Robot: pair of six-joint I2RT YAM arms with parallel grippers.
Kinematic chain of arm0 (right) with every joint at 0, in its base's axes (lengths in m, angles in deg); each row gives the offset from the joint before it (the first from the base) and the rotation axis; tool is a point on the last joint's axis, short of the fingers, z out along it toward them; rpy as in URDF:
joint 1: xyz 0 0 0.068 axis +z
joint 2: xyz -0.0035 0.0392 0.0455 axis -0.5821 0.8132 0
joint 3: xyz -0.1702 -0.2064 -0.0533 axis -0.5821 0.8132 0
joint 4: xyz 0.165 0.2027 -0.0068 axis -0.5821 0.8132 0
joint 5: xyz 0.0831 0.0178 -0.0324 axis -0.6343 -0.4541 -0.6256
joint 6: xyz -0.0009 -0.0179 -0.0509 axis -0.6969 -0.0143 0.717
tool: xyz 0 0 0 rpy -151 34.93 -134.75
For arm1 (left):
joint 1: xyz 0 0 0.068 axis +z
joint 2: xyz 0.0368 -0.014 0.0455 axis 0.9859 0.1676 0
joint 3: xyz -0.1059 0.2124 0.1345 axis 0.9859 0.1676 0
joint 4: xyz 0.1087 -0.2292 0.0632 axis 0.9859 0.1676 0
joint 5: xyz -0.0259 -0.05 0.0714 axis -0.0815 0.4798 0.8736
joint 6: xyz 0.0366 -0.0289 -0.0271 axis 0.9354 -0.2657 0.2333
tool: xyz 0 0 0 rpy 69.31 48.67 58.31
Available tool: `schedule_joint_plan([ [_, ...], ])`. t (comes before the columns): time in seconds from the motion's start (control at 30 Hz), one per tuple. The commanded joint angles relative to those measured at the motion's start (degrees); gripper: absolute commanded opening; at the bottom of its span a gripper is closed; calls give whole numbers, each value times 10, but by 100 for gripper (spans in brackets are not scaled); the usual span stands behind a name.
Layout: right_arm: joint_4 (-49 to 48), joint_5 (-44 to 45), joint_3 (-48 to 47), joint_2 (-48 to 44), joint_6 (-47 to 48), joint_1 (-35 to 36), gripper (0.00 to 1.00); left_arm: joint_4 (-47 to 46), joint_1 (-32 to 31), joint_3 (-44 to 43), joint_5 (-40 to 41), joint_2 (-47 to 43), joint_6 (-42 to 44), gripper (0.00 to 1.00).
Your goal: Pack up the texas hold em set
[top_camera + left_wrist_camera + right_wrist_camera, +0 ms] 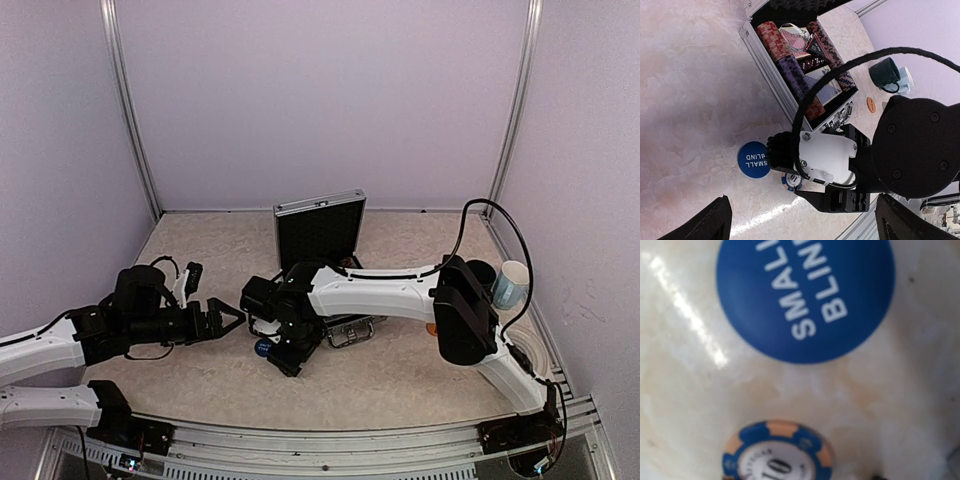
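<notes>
Lying beside right gripper (780,155): blue chip (791,181)

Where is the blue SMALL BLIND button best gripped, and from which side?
The SMALL BLIND button lies flat on the table, a thin disc with nothing upright. Probably come from straight above and pinch its rim on two opposite sides, away from the blue chip close beside it.

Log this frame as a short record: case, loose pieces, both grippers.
case: open, lid up, mid-table
inside: chip rows, red deck
loose on table: blue SMALL BLIND button; blue-orange chip beside it, not touching, in front of case
right gripper: low over button and chip; jaws unclear
left gripper: open, empty, left of the button
mugs: far right
</notes>
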Motion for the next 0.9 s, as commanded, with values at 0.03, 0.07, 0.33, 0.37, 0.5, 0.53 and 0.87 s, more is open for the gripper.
schedule_joint_plan([
  [0.03, 3, -37, 3, 22, -16, 6, 62, -13, 4, 10, 0, -11, -1, 99],
  [0.07, 3, -44, 3, 21, -15, 6, 62, -7, 4, 9, 4, -11, 0, 99],
  [0.33, 14, -46, -8, 53, -12, 10, 63, -35, 4, 26, -1, -16, -15, 99],
  [0.37, 9, -50, -10, 50, -15, 10, 63, -30, 4, 25, -2, -13, -13, 99],
  [0.5, -25, -34, 6, 15, -37, 4, 65, -19, 4, 27, -2, -20, -10, 99],
  [0.53, -36, -33, 13, 4, -44, 1, 65, -17, 4, 27, 0, -26, -8, 99],
  [0.87, -46, -80, 18, 7, -40, 2, 71, -29, 4, 30, -4, -20, -11, 99],
])
